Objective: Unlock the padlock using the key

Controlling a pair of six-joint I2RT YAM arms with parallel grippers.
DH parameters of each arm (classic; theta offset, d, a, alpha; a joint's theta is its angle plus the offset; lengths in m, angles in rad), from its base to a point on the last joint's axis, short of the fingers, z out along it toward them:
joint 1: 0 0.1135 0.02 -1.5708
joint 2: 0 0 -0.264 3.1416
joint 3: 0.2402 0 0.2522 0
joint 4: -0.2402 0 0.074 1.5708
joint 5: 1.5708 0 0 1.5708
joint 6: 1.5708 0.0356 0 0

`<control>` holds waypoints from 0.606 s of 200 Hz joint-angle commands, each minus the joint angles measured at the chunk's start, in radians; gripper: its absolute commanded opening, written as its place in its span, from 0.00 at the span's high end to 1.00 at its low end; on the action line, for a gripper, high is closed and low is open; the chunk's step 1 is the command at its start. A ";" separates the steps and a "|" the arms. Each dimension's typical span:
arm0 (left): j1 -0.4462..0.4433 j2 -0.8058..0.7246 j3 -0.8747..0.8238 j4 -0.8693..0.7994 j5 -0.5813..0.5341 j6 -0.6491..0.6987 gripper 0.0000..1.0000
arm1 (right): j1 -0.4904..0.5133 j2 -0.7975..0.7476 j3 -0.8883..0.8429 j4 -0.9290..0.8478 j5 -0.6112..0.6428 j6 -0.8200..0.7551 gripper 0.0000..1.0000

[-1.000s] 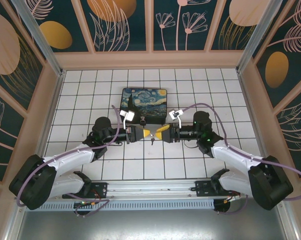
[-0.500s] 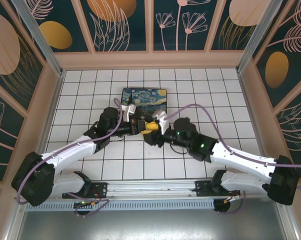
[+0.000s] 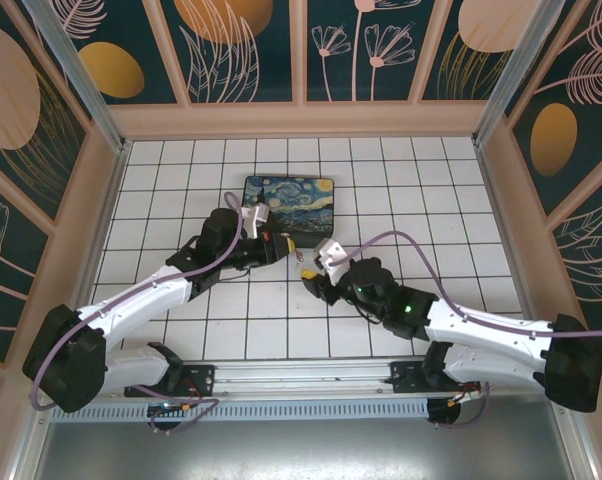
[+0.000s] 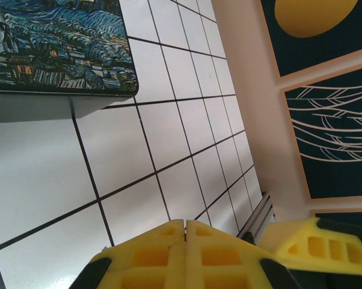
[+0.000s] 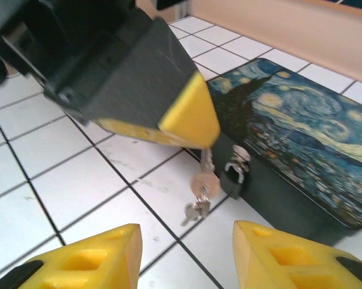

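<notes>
**A:** From above, where do your hands sit?

**B:** Your left hand (image 3: pixel 281 246) reaches to the near edge of the box (image 3: pixel 291 198) with the painted lid, which stands on the tiled bench (image 3: pixel 181 170). Your right hand (image 3: pixel 311 272) comes in from the right, just beside the left one, and points at that same edge. How wide either one stands is too small to judge from up there.

**A:** And your left wrist camera?

**B:** Your left fingers (image 4: pixel 151 256) are pressed flat together at the bottom of the view, with the seam closed. What they pinch is hidden beneath them. The box's corner lies up and to the left. One yellow finger of your right hand sits near, at the lower right.

**A:** And the right wrist?

**B:** Your right hand's two fingers (image 5: pixel 85 262) stand well apart with bare tile between them, so it grips nothing and touches nothing. Above them, your left hand's closed yellow tip pinches the top of the key (image 5: pixel 203 180). The key hangs straight down with a smaller bit of metal dangling under it. The padlock (image 5: pixel 232 177) hangs on the box's front wall, just right of the key. I can't tell whether the two touch. Both lie ahead of your right hand, roughly in line with its gap.
</notes>
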 commanded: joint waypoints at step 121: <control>-0.003 0.000 0.034 0.000 0.036 -0.067 1.00 | 0.164 0.231 -0.094 0.589 0.405 -0.547 0.60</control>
